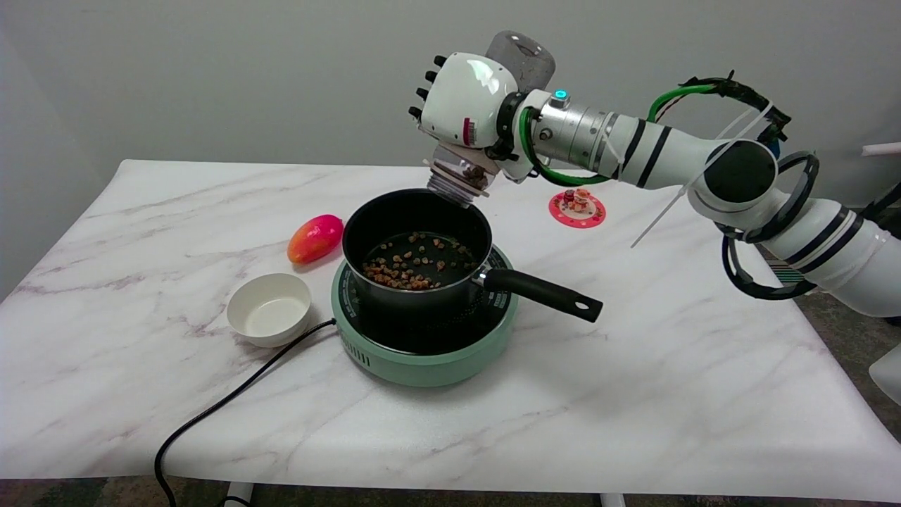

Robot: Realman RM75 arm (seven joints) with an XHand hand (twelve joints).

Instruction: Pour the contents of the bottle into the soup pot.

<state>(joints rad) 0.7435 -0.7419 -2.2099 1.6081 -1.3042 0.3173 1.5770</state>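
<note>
My right hand (466, 100) grips a clear bottle (517, 58) and holds it upside down and tilted above the pot's far rim. The bottle's threaded mouth (459, 184) points down just over that rim, with a few brown bits still visible inside the neck. Below it, the black soup pot (394, 296) stands on a mint-green hot plate (422, 359). Several brown pellets (412, 264) lie scattered across the pot's bottom. The pot's black handle (542, 290) sticks out to the right. Most of the bottle's body is hidden behind the hand.
A red-orange mango (314, 238) lies left of the pot. A white empty bowl (269, 308) sits at the hot plate's left, and the black power cord (225, 405) runs to the table's front edge. A small pink coaster with figures (577, 207) lies behind, right.
</note>
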